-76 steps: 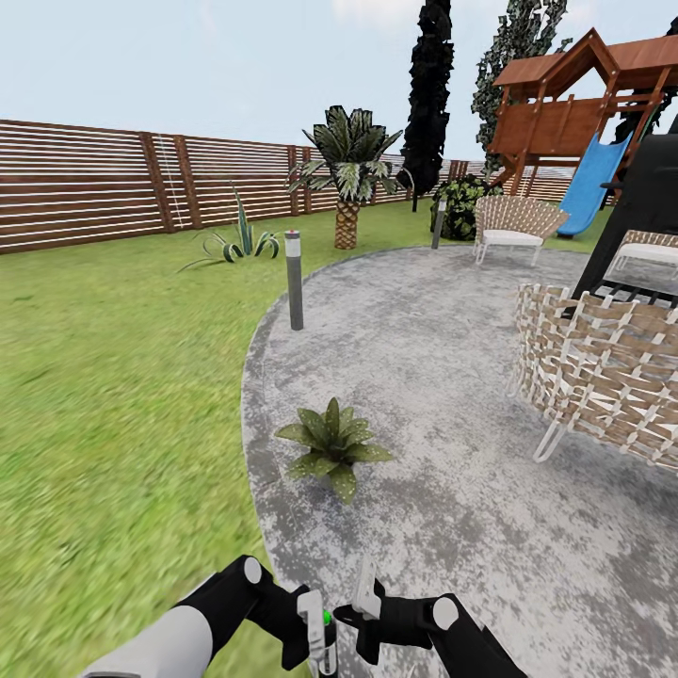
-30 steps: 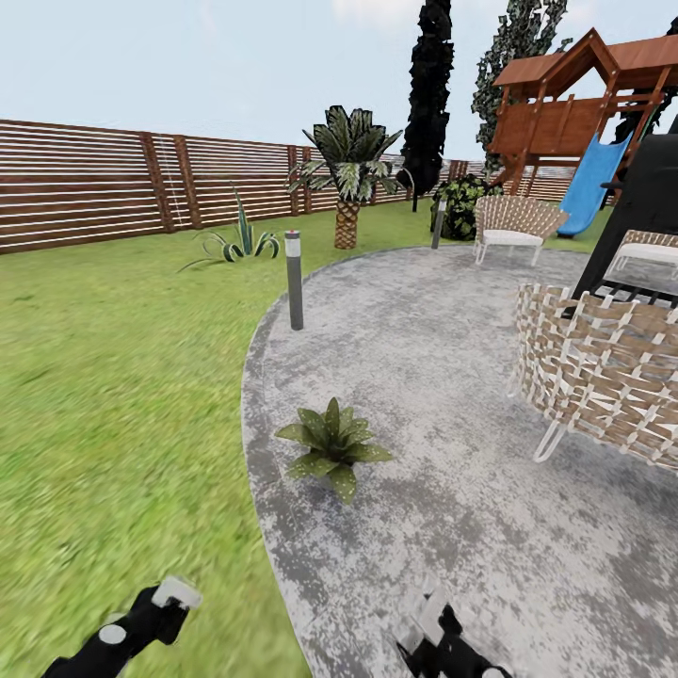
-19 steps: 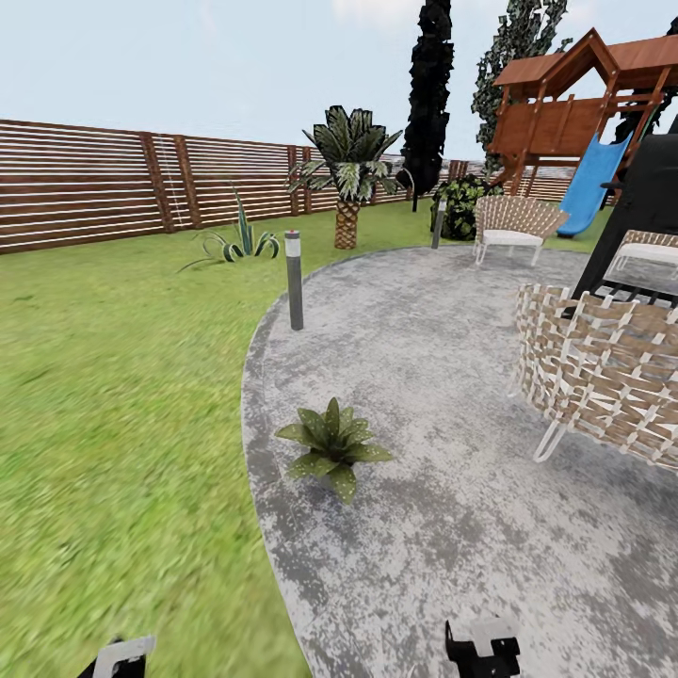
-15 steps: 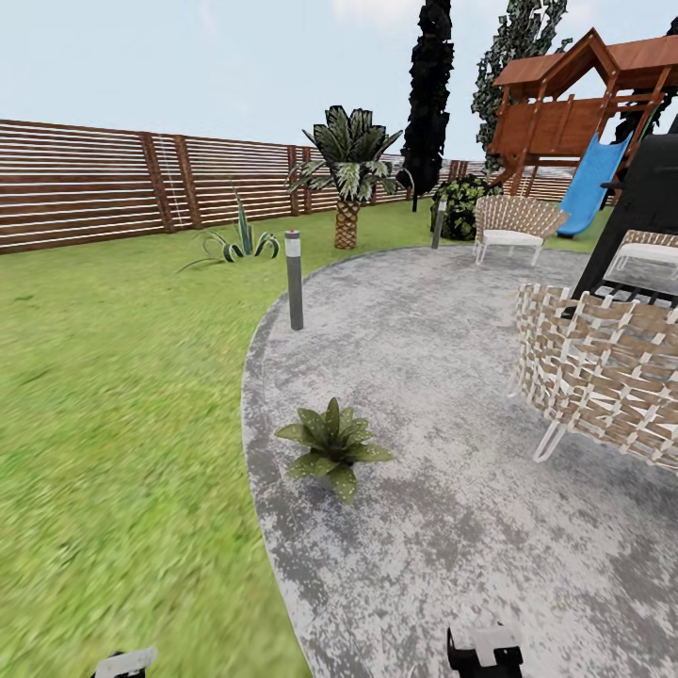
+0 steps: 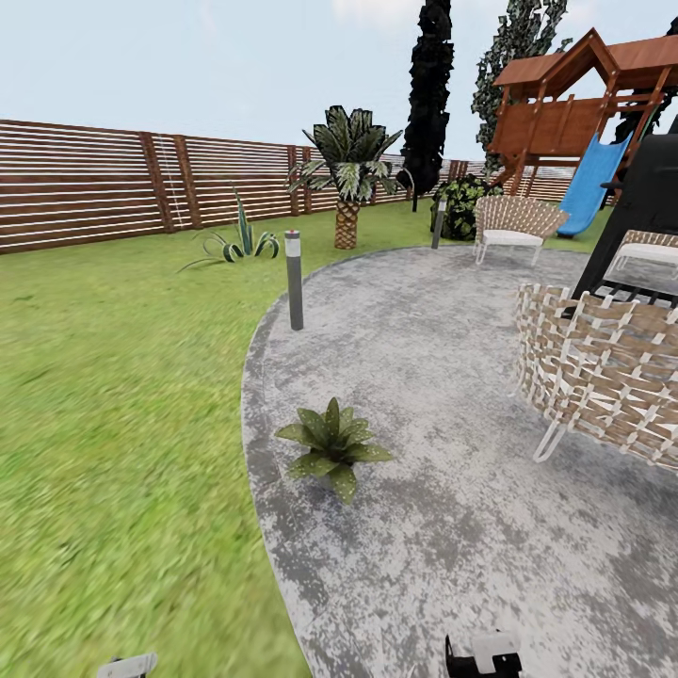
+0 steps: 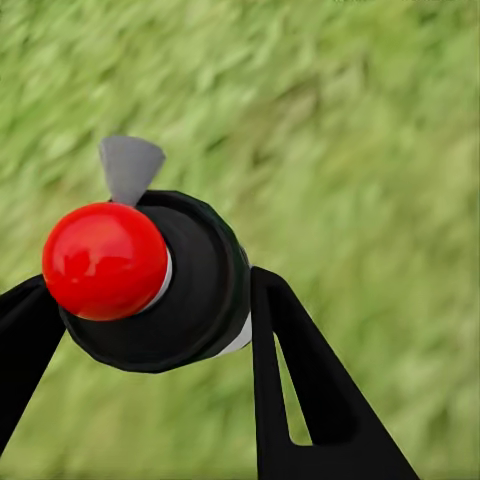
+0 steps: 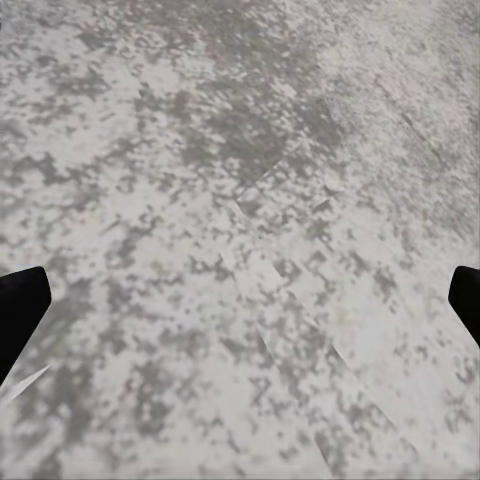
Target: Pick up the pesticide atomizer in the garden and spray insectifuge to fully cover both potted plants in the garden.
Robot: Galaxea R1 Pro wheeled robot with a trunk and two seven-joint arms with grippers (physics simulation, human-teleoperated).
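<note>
Left jaws (image 6: 150,330) clamp the pesticide atomizer (image 6: 150,285); right jaws (image 7: 240,300) spread wide.

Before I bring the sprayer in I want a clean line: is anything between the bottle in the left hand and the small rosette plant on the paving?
Nothing visible does. The left hand grips the pesticide atomizer over grass; between there and the potted plant lie only lawn and bare paved round. The wicker chair stands off to the right.

Paving (image 5: 424,377) open around potted plant (image 5: 331,447); wicker chair (image 5: 603,372) blocks right.
</note>
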